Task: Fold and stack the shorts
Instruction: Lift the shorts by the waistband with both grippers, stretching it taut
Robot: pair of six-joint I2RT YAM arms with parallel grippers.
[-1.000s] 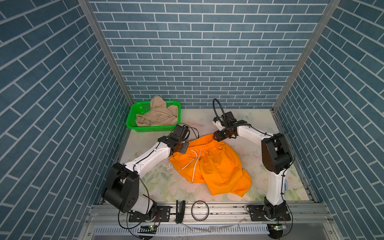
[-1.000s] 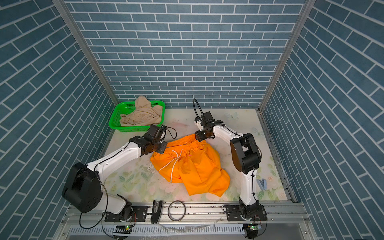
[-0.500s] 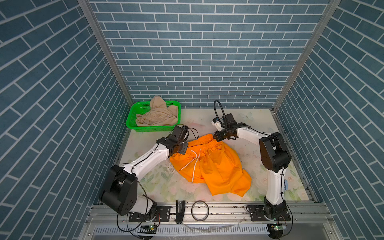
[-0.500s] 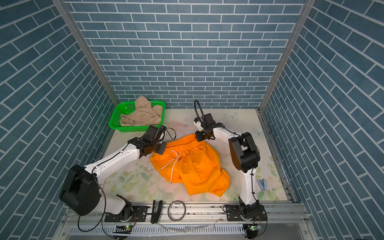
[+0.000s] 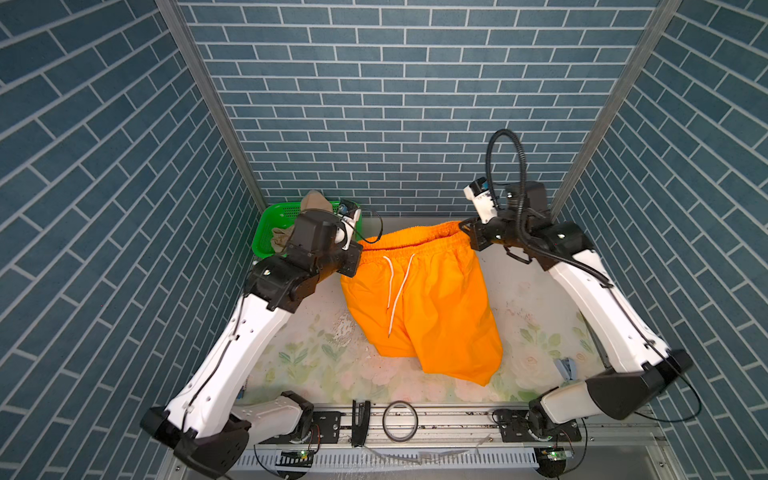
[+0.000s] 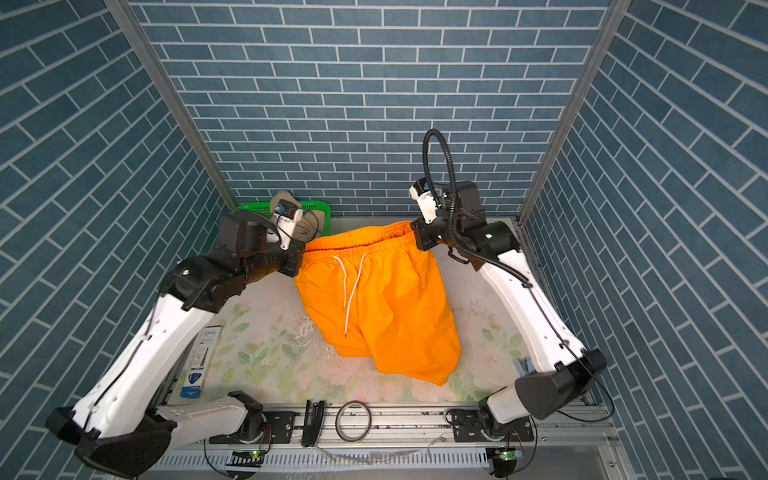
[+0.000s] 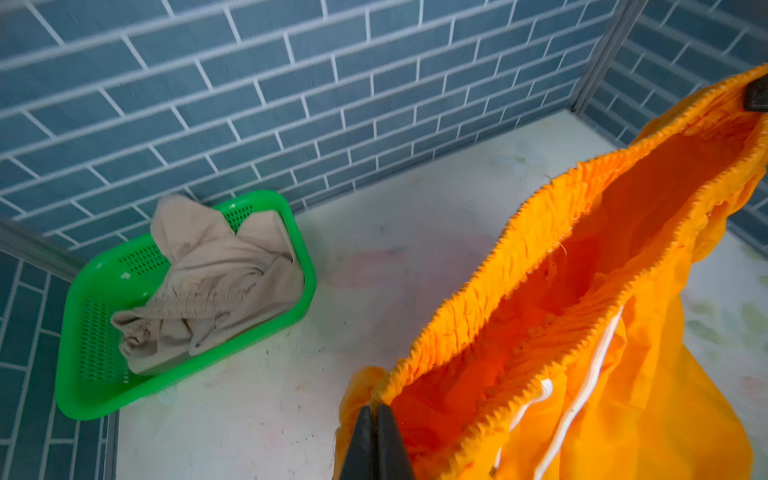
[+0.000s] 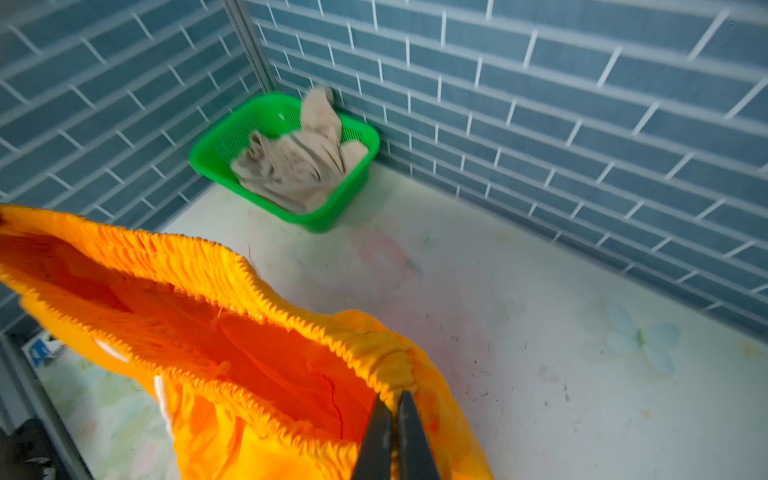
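Observation:
The orange shorts hang in the air by their gathered waistband, white drawstrings down the front, legs trailing toward the table. My left gripper is shut on the waistband's left end. My right gripper is shut on its right end, and the waistband gapes between them. The beige shorts lie crumpled in the green basket at the back left corner; my left arm hides much of both in the top views.
Brick-patterned walls close in on three sides. The floral table surface lies under the shorts. A box lies by the left wall. A black ring and a clamp sit on the front rail.
The right gripper has shut on the waistband. Both arms have risen and spread apart, lifting the orange shorts off the table so they hang stretched between the grippers.

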